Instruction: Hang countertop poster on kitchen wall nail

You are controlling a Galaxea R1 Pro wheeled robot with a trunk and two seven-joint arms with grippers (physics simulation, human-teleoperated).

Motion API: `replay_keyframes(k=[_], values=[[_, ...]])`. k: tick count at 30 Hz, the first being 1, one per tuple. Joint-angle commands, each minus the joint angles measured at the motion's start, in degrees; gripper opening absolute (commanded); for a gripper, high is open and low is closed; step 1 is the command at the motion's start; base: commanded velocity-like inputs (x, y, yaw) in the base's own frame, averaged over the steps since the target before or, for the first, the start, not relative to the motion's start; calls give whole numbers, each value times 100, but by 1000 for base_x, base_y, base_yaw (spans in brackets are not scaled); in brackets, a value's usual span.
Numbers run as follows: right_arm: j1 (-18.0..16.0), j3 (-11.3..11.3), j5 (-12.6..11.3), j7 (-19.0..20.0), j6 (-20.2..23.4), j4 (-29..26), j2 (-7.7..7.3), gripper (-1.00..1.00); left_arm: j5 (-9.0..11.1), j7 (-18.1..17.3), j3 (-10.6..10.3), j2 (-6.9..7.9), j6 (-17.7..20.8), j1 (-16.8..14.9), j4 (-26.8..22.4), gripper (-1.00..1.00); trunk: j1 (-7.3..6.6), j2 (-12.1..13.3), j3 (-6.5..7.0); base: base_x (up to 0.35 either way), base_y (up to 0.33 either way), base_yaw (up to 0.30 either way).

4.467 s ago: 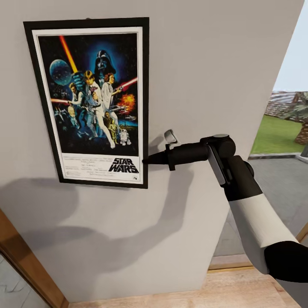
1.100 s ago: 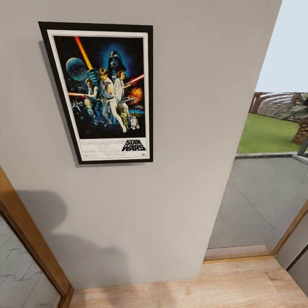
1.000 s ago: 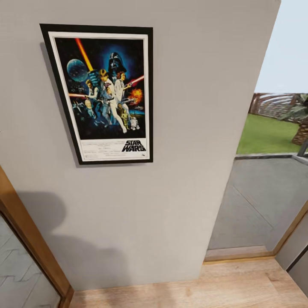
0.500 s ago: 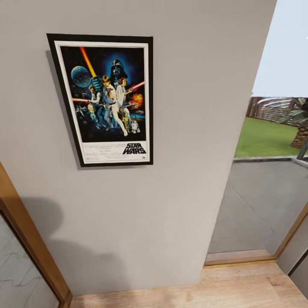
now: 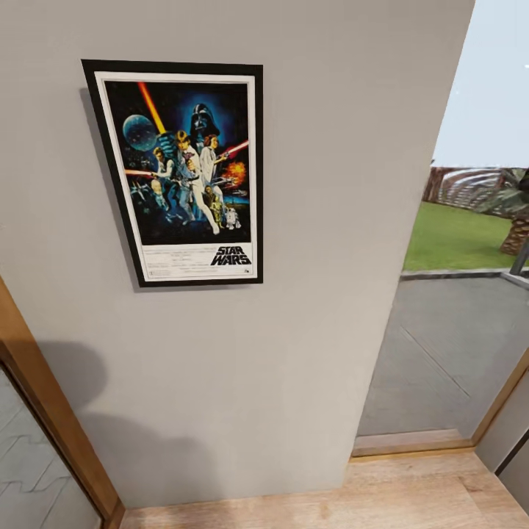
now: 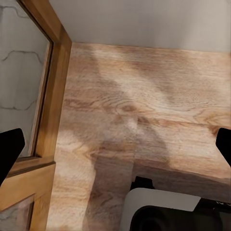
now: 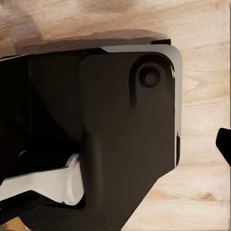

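Note:
The Star Wars poster [image 5: 184, 173] hangs upright and flat against the light-grey wall [image 5: 330, 184], with nothing holding it. Its thin black frame, white border and "STAR WARS" lettering are plain to see. The nail is hidden behind the poster's top edge. The countertop is out of view. My left gripper [image 6: 115, 149] is open over the wooden floor, its black fingertips [image 6: 9, 149] at the two sides of the left wrist view. My right gripper [image 7: 115, 144] points down at my own dark body, one fingertip [image 7: 224, 144] showing far out to the side, so it is open.
A wooden door frame [image 5: 44, 426] with a glass pane runs along the left. Right of the wall's corner an opening looks onto grey paving [image 5: 455, 345] and a lawn [image 5: 459, 239]. Light wooden flooring [image 5: 330, 499] lies below the wall.
My right arm, beside the poster's lower right corner 4.5 s ago, has dropped out of the head view. The view has since shifted, with the poster smaller in it. The poster stays on the wall.

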Motion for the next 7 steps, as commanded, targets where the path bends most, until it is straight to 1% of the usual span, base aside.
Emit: replay_keyframes(k=[1,2,7], values=[[-5,-37,20,-21,-93,16,-1,100,-60,-32,27,-5,-10,-1,-7,100,4,-12,-11,0,0,0],[-5,-35,22,-118,-268,38,-2,100,-60,-32,27,-5,-10,-1,-7,100,4,-12,-11,0,0,0],[-5,-28,22,-199,-415,56,4,100,-60,-32,27,-5,-10,-1,-7,100,4,-12,-11,0,0,0]])
